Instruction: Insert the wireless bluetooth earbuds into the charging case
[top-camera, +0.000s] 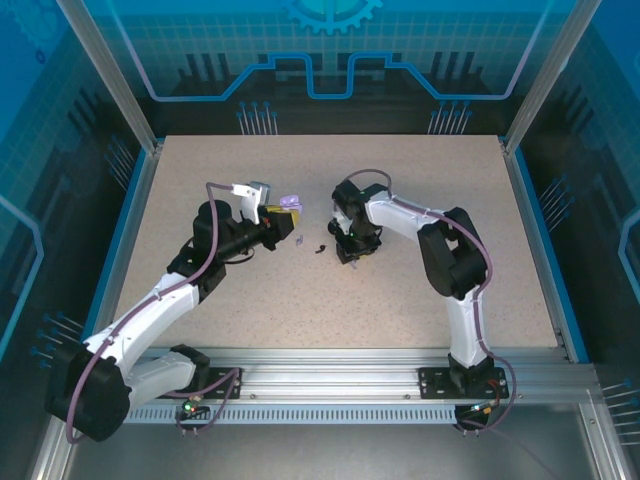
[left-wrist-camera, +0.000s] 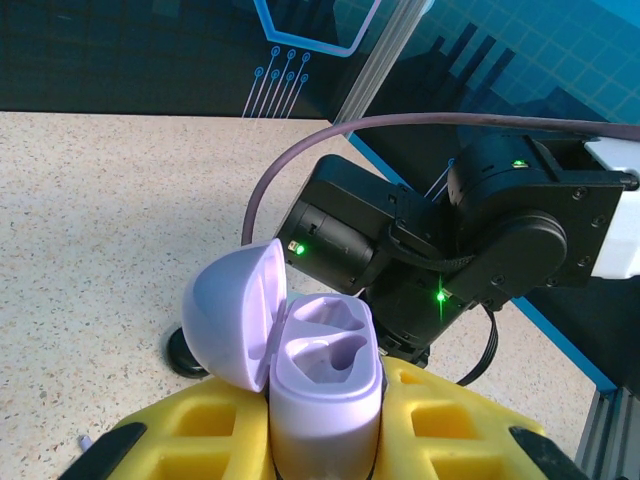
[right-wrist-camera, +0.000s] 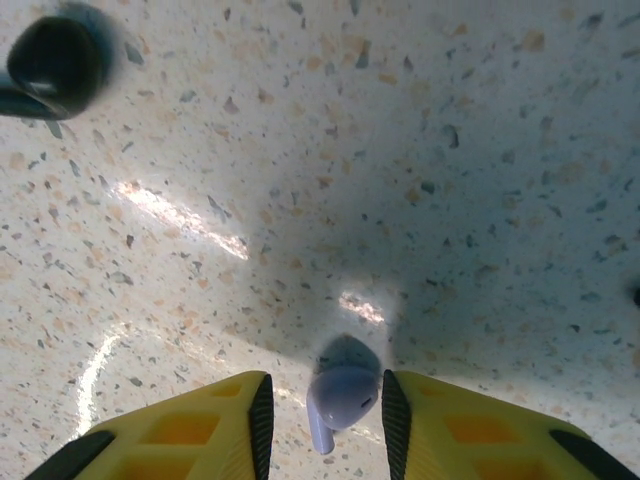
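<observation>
The charging case (left-wrist-camera: 325, 385) is a pale lilac pod, not black. It stands upright between the yellow fingers of my left gripper (left-wrist-camera: 325, 432), which is shut on it. Its lid (left-wrist-camera: 232, 318) is swung open to the left and both wells are empty. From above, the case (top-camera: 289, 204) sits at the left gripper's (top-camera: 283, 212) tip, left of table centre. One lilac earbud (right-wrist-camera: 350, 390) lies on the table between my right gripper's (right-wrist-camera: 325, 408) fingers. It is close to the right pad, with a gap on the left. The right gripper (top-camera: 352, 250) points down at mid-table.
A small dark round thing (right-wrist-camera: 50, 62) (top-camera: 320, 247) lies on the speckled table (top-camera: 420, 190) between the two grippers, also beside the case (left-wrist-camera: 188, 352). A tiny pale piece (top-camera: 299, 238) lies near it, too small to identify. Blue enclosure walls ring the table.
</observation>
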